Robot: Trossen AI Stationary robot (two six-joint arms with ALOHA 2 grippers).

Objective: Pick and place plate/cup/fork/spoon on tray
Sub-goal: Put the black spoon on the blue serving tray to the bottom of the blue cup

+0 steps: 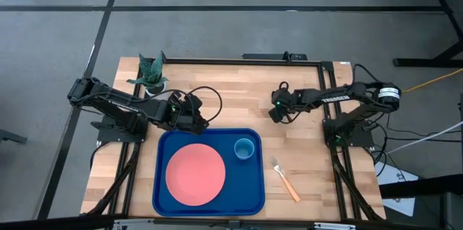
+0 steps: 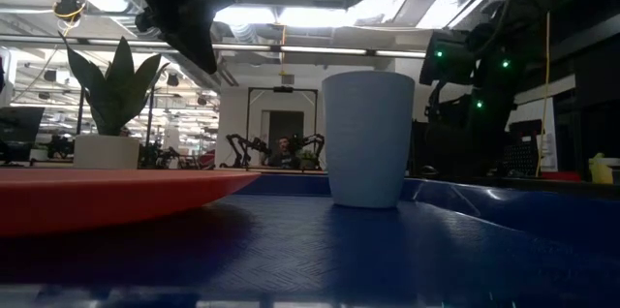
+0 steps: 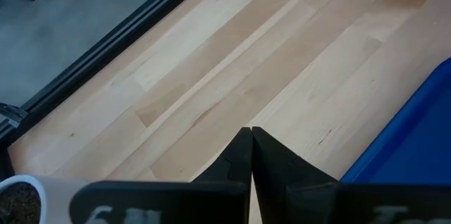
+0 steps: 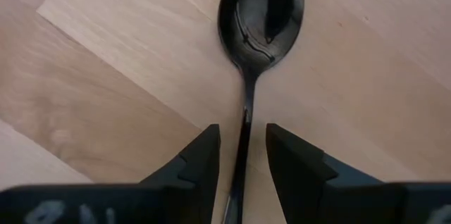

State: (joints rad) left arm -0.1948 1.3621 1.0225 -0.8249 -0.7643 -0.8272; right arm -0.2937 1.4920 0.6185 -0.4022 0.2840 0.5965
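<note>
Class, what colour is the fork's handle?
Pale orange-tan, on the fork lying on the table beside the tray; the high view shows it best.

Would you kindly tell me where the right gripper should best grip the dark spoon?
Probably on the thin handle of the spoon, coming straight down from above. It lies flat on the table, and the right gripper already straddles the handle with open jaws; the wide bowl would fit poorly.

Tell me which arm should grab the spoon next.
Right. The right gripper already straddles the spoon handle, fingers open either side. The left gripper is shut, by the tray far rim.
</note>
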